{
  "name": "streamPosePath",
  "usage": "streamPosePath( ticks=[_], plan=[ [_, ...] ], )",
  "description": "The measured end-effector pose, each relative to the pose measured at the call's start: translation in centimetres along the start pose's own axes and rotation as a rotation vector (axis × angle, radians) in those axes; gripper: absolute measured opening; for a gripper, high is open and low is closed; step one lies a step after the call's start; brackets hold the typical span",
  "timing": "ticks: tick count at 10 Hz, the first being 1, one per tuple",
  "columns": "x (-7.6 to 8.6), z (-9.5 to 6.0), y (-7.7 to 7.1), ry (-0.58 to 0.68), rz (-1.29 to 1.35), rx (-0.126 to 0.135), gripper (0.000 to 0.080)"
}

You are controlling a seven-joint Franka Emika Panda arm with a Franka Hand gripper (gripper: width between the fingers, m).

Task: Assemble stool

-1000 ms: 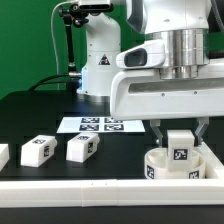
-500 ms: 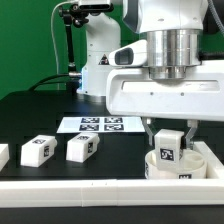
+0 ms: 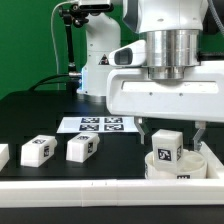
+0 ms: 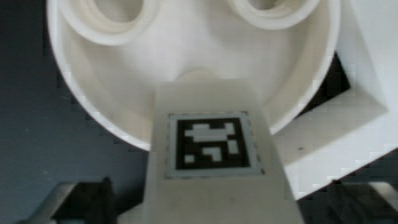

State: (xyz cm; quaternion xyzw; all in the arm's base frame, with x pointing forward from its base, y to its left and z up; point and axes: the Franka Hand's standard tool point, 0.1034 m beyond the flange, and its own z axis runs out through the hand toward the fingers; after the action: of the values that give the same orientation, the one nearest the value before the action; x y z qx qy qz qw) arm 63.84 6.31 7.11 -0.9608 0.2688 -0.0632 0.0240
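**Q:** How will the leg (image 3: pixel 166 147) handle, and where should it be taken?

**A:** It is judged light, rigid plastic. Its smooth faces may slip. The best hold is across two opposite flat sides, above the seat disc (image 3: pixel 192 166).

**Q:** Where does it lie relative to the gripper (image 3: pixel 174 137)?

**A:** It stands roughly upright in the seat disc on the counter (image 3: pixel 40 112), directly beneath the gripper. The fingers stand apart, one on each side, and neither visibly touches the leg.

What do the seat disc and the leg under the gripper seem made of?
Seat disc: likely white plastic, matte; smooth moulded rim, no grain. Leg: seemingly the same matte white plastic, with blocky edges; its black-and-white tag looks like a printed sticker.
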Motion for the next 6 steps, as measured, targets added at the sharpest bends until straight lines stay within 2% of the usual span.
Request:
streamPosePath(
  ticks=[1,2,4,5,6],
  plan=[
    [-0.1,-1.1,0.7,-0.002,-0.043,0.008,0.0639],
    [-0.1,-2.1,1.6,-0.004,-0.068,0.011,0.0647],
    [0.0,-3.8,4.0,0.001,-0.098,0.002,0.0649],
    [0.0,-3.9,4.6,0.001,-0.092,-0.002,0.0649],
    [-0.1,-3.7,4.4,-0.001,-0.096,-0.002,0.0649]
  ],
)
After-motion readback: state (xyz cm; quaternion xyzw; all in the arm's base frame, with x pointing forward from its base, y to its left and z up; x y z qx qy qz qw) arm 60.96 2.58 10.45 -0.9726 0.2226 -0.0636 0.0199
